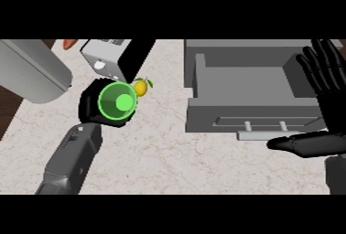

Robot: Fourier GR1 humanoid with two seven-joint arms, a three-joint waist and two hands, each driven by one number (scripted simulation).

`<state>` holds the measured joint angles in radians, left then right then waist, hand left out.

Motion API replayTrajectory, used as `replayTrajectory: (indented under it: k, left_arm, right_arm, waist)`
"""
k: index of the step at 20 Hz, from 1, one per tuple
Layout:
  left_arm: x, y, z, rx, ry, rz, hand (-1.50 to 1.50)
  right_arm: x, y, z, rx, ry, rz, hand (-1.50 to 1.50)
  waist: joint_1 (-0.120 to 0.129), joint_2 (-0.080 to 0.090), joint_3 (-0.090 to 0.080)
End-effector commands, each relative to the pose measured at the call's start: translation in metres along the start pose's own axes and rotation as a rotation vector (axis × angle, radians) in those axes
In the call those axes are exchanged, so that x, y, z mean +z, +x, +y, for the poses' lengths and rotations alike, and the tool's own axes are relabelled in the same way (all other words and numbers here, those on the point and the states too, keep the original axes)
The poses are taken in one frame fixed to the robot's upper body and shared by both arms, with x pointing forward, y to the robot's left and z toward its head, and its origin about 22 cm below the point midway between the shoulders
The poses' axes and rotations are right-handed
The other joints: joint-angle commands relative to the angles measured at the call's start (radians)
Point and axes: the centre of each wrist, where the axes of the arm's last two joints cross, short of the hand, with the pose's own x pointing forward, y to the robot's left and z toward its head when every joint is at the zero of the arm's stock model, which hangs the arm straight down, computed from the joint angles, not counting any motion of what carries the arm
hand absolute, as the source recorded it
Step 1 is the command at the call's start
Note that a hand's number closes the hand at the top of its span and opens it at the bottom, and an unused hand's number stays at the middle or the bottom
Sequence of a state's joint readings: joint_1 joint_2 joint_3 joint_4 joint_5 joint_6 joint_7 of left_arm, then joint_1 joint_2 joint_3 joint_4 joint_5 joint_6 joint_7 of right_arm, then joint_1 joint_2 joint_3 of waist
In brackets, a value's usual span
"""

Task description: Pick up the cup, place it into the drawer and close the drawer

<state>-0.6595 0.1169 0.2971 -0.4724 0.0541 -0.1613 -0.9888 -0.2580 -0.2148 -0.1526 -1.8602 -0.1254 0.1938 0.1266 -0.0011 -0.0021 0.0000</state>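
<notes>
1. While the left hand [94, 107] curls round the green cup [117, 102] at centre left of the frame, the cup's open mouth faces the camera, so it appears upright in the grasp; it could slip or turn on the way across.
2. Just beside the cup, to its right, sits a small yellow lemon [140, 87], and a toaster [111, 57] stands just above; a lift that swings upward or rightward may knock either one.
3. At upper right the grey drawer [202, 73] stands open; its near front wall and handle [263, 124] rise in the path, so a low carry could catch the cup on that wall.
4. Resting open at the right edge, fingers straight, the right hand [317, 141] sits near the handle and could get in the way of the left arm's approach.
5. Marble desk [169, 155] lies between cup and drawer.
</notes>
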Motion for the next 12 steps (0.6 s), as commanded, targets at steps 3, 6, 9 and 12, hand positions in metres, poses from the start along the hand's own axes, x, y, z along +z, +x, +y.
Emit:
replayTrajectory:
  k: [3,6,9,12]
  left_arm:
    - [-0.056,0.03,-0.07,0.056,-0.136,-0.08,1.5]
    - [-0.082,0.054,-0.096,0.07,-0.19,-0.076,1.5]
    - [-0.118,0.082,-0.128,0.027,-0.186,-0.079,1.5]
    - [-0.145,0.11,-0.162,0.016,-0.201,-0.07,1.5]
  right_arm:
    - [0.0,0.01,-0.012,0.011,-0.023,0.011,-1.5]
    - [0.005,-0.009,-0.012,0.019,-0.017,0.019,-1.5]
    - [-0.003,-0.007,0.002,0.005,0.006,0.01,-1.5]
    - [-0.009,-0.023,0.001,0.001,-0.021,0.001,-1.5]
  waist:
    - [0.021,-0.012,0.002]
    - [0.016,-0.009,0.001]
    - [0.0,-0.003,0.001]
    - [-0.007,0.001,0.001]
